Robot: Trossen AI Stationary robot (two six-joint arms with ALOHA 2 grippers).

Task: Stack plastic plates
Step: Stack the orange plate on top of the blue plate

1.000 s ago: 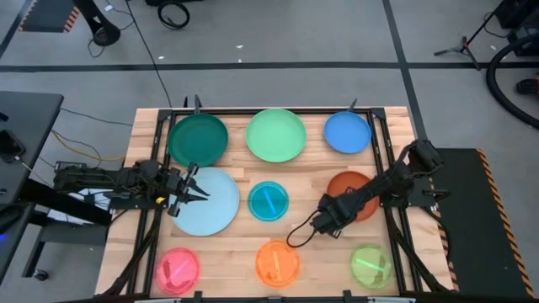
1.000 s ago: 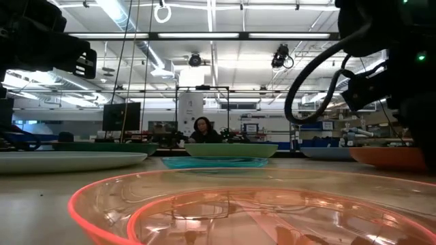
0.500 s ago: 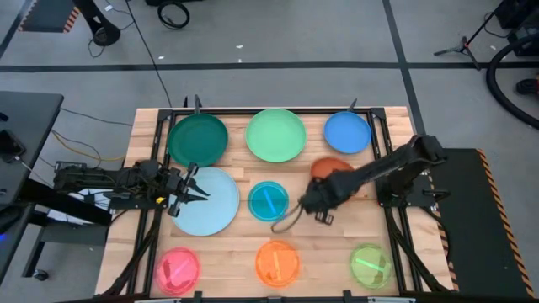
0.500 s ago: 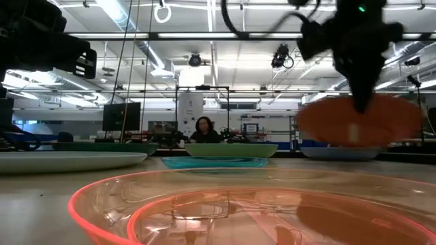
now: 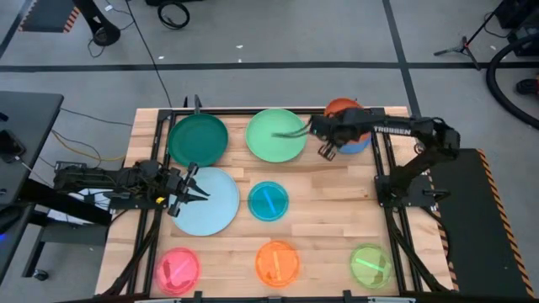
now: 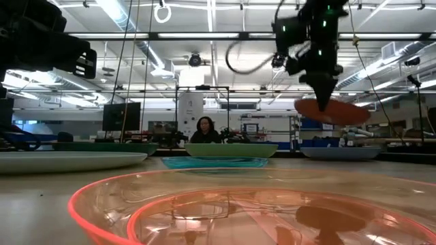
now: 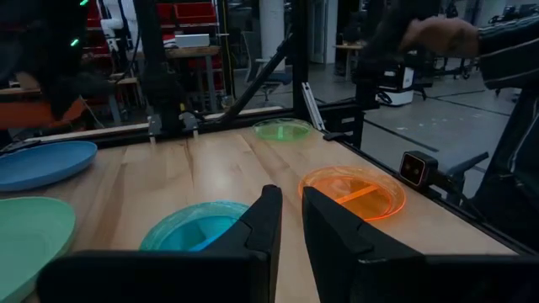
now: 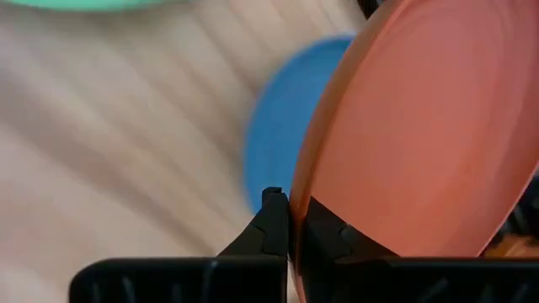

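Observation:
My right gripper (image 5: 335, 120) is shut on the red-orange plate (image 5: 341, 107) and holds it in the air over the blue plate (image 5: 364, 143) at the table's far right. The low view shows this plate (image 6: 334, 111) tilted under the gripper (image 6: 325, 101). My left gripper (image 5: 192, 187) waits above the pale blue plate (image 5: 210, 206), fingers nearly together and touching nothing. The dark green (image 5: 198, 139), light green (image 5: 271, 139), teal (image 5: 268, 200), pink (image 5: 178, 269), orange (image 5: 277, 263) and lime (image 5: 370, 265) plates lie flat on the wood. My right gripper (image 8: 290, 215) pinches the red-orange plate by its rim (image 8: 305, 189), one finger on each face of the plate. In the low view the fingers point down at it from above. The plate is lifted clear and hangs tilted below the fingers, above the blue plate (image 8: 278, 135).
A black frame rail (image 5: 381, 160) runs along the table's edges. The right arm's cable (image 5: 290, 133) arcs over the light green plate. Bare wood lies at the right middle (image 5: 345, 198). A person (image 6: 203, 129) sits far off in the room.
My right gripper lifted the red-orange plate off the table's right middle. It carried the plate up and toward the far edge, and now holds it above the blue plate. The plate has gone from lying flat to hanging tilted.

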